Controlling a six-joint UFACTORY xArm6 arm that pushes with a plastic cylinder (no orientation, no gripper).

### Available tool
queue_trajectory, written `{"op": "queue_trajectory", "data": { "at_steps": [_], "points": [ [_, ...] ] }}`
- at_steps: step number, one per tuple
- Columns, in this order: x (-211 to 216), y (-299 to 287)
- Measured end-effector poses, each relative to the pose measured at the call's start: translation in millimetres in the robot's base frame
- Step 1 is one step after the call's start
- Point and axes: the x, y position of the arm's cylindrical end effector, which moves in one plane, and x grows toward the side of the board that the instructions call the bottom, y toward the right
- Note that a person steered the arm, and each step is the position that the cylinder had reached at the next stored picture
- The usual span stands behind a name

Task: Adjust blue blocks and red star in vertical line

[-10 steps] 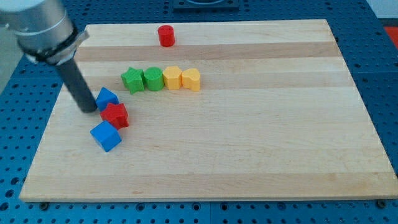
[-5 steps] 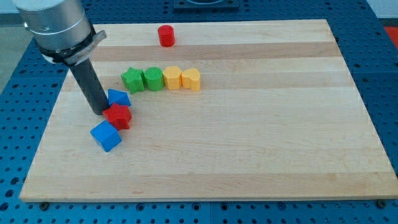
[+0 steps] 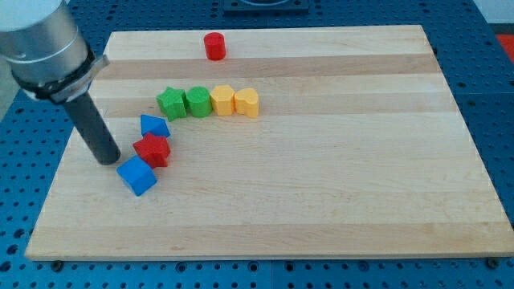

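My tip (image 3: 108, 159) sits near the wooden table's (image 3: 337, 177) left edge, just left of the red star block (image 3: 151, 150); no pincer shows.

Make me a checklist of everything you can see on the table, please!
Surface: wooden board, pale, lying flat.
Job's things: upper blue block, red star and lower blue cube form a slanted column near the view's left; the cube sits furthest left.
Clutter: green star, green block, yellow block and yellow block at the row's right end in a row; red cylinder near the view's top.
Grippers: none; my tip is left of the red star, just above-left of the cube.
Cables: nothing seen.
Surroundings: blue perforated base.
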Motion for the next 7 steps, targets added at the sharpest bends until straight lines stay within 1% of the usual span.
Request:
{"op": "queue_trajectory", "data": {
  "at_steps": [3,4,5,6,7],
  "points": [
    [34.0,5.5],
    [25.1,38.7],
    [25.5,43.6],
    [25.5,41.5],
    [-6.0,18.0]
  ]
}}
